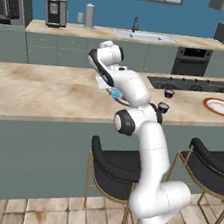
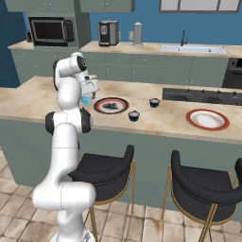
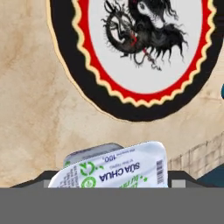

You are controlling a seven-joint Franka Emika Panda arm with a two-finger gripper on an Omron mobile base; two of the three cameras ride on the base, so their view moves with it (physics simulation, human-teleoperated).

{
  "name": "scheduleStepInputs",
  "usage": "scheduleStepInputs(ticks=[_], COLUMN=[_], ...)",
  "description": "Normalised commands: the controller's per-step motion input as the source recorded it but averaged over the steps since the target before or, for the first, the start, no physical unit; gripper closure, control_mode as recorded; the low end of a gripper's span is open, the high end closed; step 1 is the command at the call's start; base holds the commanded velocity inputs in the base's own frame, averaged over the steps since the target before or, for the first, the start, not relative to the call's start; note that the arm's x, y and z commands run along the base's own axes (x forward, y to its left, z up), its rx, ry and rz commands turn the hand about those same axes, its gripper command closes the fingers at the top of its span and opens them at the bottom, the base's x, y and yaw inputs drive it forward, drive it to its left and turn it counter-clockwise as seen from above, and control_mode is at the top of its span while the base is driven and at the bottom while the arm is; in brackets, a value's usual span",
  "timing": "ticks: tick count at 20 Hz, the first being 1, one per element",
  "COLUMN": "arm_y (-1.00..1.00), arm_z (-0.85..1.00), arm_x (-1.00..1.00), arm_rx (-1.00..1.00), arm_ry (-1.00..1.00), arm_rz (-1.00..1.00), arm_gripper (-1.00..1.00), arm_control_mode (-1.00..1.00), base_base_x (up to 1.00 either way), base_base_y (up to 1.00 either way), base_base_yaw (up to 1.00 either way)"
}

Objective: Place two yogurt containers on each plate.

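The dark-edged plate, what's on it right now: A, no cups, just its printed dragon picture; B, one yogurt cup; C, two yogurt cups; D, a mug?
A: the dark-edged plate shows only its dragon picture, and the yogurt cup sits between the fingers, off the plate.

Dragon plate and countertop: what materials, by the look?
Dragon plate: likely glazed ceramic, going by the crisp printed dragon with red and black rings. Countertop: looks like polished marble or stone laminate, beige with brown veining; which one can't be told.
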Motion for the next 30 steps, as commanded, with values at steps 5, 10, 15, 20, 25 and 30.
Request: scheduleStepInputs(ticks=[5, 10, 15, 20, 25, 30], arm_y=[-0.98, -0.50, -0.01, -0.03, -0.03, -0.03], arm_z=[-0.05, -0.35, -0.37, -0.25, -0.08, 0.01], arm_x=[0.39, 0.59, 0.52, 0.35, 0.25, -0.13], arm_rx=[0.00, 0.00, 0.00, 0.00, 0.00, 0.00], arm_ry=[0.05, 0.01, 0.08, 0.04, 0.04, -0.03], arm_rz=[0.00, 0.00, 0.00, 0.00, 0.00, 0.00], arm_gripper=[1.00, 1.00, 1.00, 1.00, -1.00, -1.00], arm_control_mode=[-1.00, -1.00, -1.00, -1.00, -1.00, -1.00], base_base_x=[0.00, 0.00, 0.00, 0.00, 0.00, 0.00], base_base_y=[0.00, 0.00, 0.00, 0.00, 0.00, 0.00], base_base_yaw=[0.00, 0.00, 0.00, 0.00, 0.00, 0.00])
